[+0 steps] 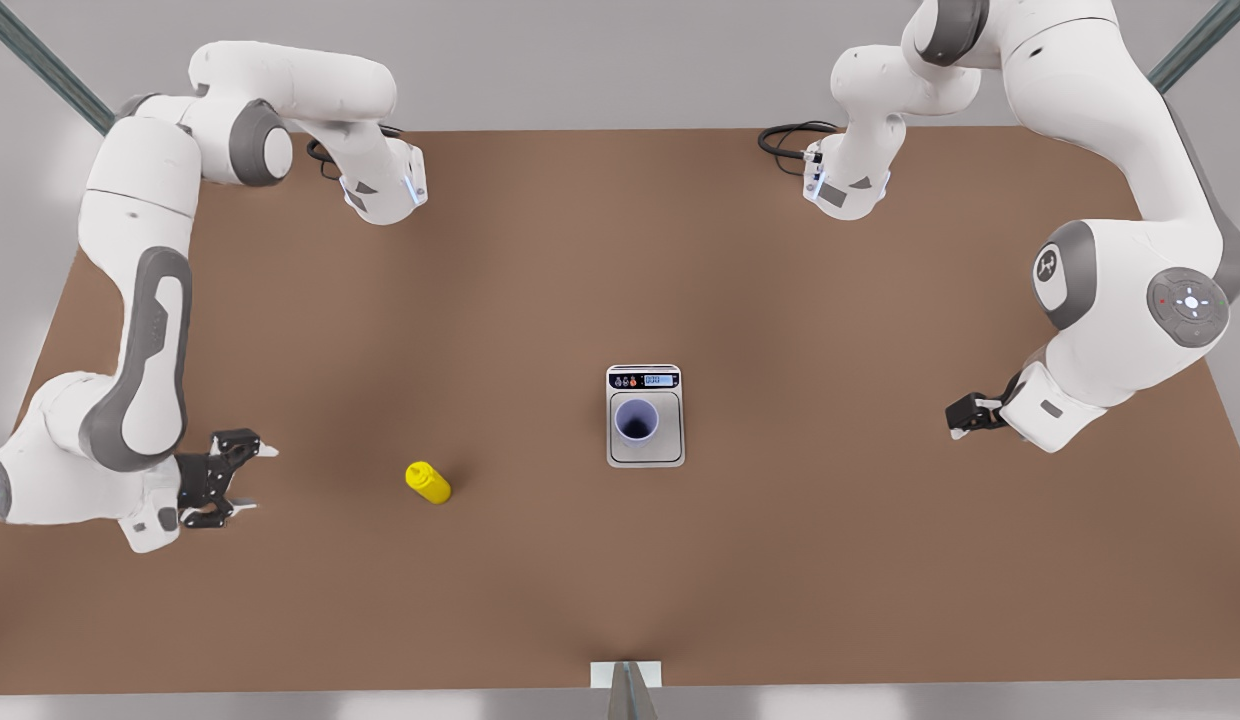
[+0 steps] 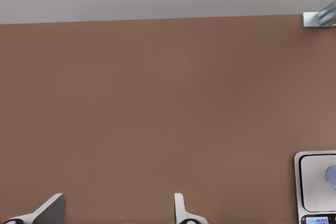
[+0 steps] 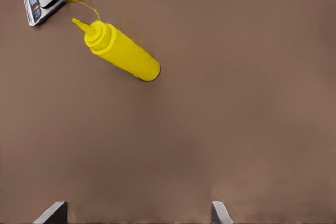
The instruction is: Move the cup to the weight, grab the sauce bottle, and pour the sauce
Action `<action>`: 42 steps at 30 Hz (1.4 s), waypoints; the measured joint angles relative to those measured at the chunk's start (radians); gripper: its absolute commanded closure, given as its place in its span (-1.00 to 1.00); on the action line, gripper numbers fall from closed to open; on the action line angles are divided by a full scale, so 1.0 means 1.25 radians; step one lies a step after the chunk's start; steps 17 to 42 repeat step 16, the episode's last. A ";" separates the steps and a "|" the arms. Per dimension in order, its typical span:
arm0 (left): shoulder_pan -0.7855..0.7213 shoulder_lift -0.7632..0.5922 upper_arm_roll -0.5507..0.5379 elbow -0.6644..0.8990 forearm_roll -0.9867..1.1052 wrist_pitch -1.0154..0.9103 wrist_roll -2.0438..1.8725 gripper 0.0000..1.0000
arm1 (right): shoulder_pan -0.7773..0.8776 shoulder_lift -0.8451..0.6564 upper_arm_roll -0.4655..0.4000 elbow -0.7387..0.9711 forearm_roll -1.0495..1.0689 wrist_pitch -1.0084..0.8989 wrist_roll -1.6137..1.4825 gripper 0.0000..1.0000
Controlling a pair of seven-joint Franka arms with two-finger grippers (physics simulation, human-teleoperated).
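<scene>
The cup (image 1: pixel 636 419) stands on the weight (image 1: pixel 645 457), ready for sauce. The right gripper (image 1: pixel 242 478), fingers spread and empty, faces the sauce bottle (image 1: pixel 427 482) standing on the tabletop (image 1: pixel 540 280). The left gripper (image 1: pixel 965 413) waits apart, its fingers spread too.

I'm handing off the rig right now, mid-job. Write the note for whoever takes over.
Right gripper: open, empty, at the front view's left, short of the sauce bottle.
Left gripper: open, empty, waiting at the front view's right of the weight.
Cup: standing on the weight's plate.
Sauce bottle: on the table, not gripped.
Done: cup on the weight.
Left: pick up the sauce bottle and pour into the cup.
</scene>
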 measured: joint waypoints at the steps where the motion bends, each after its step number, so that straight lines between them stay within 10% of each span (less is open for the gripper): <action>1: 0.000 0.000 0.000 0.000 0.000 0.000 0.000 -1.00 | 0.027 -0.001 -0.002 0.014 -0.053 0.015 0.093 -1.00; 10: 0.000 0.000 0.000 0.000 0.000 0.000 0.000 -1.00 | 0.179 -0.366 -0.034 -0.270 -0.187 0.096 0.744 -1.00; 42: -0.001 0.000 0.000 0.000 0.000 0.000 0.000 -1.00 | 0.168 -0.387 -0.032 -0.298 -0.181 0.106 0.754 -1.00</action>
